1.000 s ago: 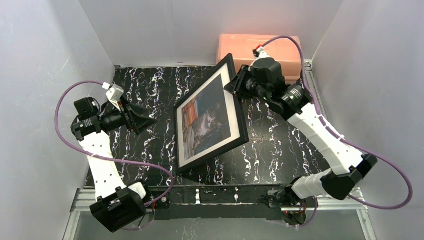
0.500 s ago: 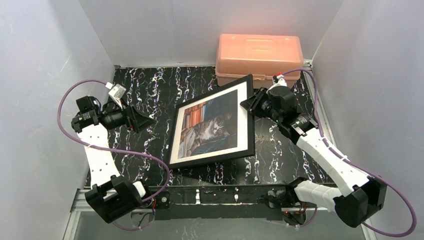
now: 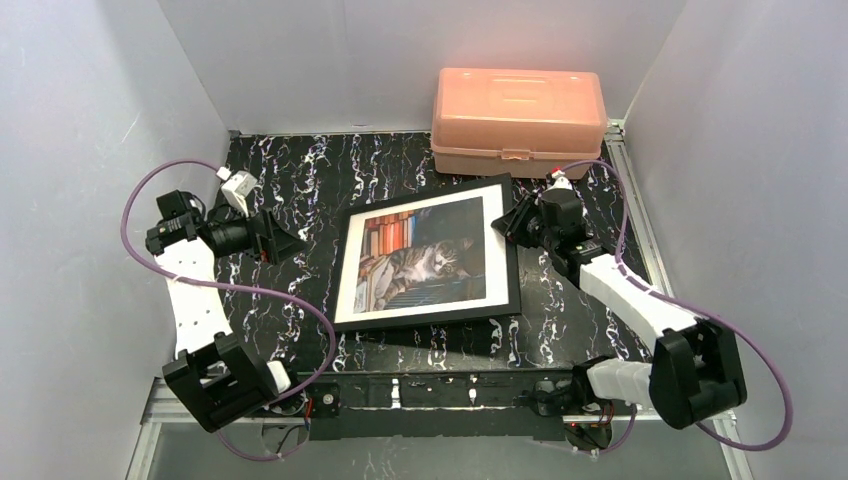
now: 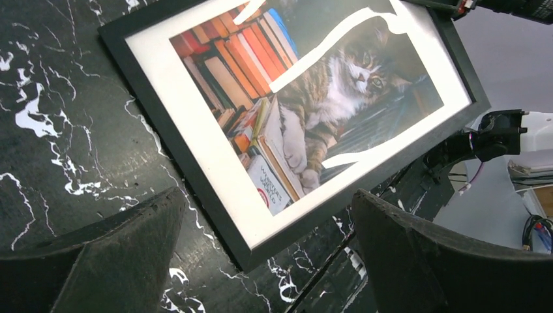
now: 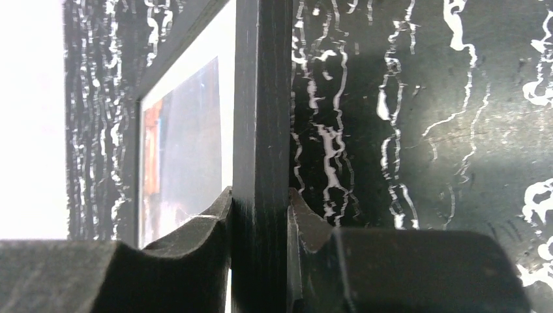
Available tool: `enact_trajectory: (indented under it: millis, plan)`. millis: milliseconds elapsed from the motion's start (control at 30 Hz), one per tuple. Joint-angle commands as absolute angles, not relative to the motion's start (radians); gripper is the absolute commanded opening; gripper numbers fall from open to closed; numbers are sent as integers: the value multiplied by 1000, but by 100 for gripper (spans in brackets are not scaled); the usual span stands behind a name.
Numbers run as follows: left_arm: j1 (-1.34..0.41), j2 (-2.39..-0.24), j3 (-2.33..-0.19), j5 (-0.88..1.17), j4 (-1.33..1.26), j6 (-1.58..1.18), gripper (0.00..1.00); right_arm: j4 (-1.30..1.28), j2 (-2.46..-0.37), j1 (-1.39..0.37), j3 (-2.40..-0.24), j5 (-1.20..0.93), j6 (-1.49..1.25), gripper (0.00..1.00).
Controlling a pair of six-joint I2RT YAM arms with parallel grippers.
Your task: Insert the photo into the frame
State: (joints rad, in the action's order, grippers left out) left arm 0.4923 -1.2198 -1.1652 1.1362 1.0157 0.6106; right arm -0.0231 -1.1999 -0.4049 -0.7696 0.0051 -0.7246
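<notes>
The black frame lies face up and nearly flat on the dark marble table. The cat photo shows behind its glass. My right gripper is shut on the frame's right edge, one finger on each side of the black moulding. My left gripper is open and empty, left of the frame and apart from it. In the left wrist view the frame's near corner lies between my two fingers, and the photo shows with white glare across the glass.
A pink plastic box stands at the back right, just behind the frame's far right corner. The table's front rail runs below the frame. White walls close in the left, back and right sides.
My right gripper has lowered the frame from steeply tilted to nearly flat on the table, swinging it clockwise. The right arm has dropped and drawn back toward its base. My left gripper drew back slightly leftward.
</notes>
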Motion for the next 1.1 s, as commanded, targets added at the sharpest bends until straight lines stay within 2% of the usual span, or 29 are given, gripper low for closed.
enact_trajectory:
  millis: [0,167,433,500,600,733,767,800,833,1067]
  plan:
    - [489,-1233,-1138,1121,1004,612,99,87,-1287,-337,-715,97,-515,3]
    - [489,-1233,-1116,1105,1008,635,98,167,-1387,-293,-680,44,-495,7]
    - [488,-1252,-1090,1055,999,588,99,187,-1526,-245,-700,8,-442,6]
    - [485,-1255,-1085,1028,994,567,99,175,-1542,-239,-701,-13,-425,10]
    - [484,-1257,-1076,984,969,520,99,141,-1539,-235,-708,-4,-418,27]
    - [474,-1274,-1077,935,935,472,98,67,-1499,-236,-728,95,-415,59]
    - [471,-1276,-1076,917,922,457,99,49,-1486,-235,-732,122,-414,74]
    - [467,-1278,-1077,895,904,433,99,35,-1468,-234,-737,146,-408,96]
    - [464,-1283,-1078,876,887,411,99,15,-1454,-234,-742,175,-403,98]
    - [431,-1315,-1048,766,722,295,99,-91,-1335,-225,-751,400,-400,99]
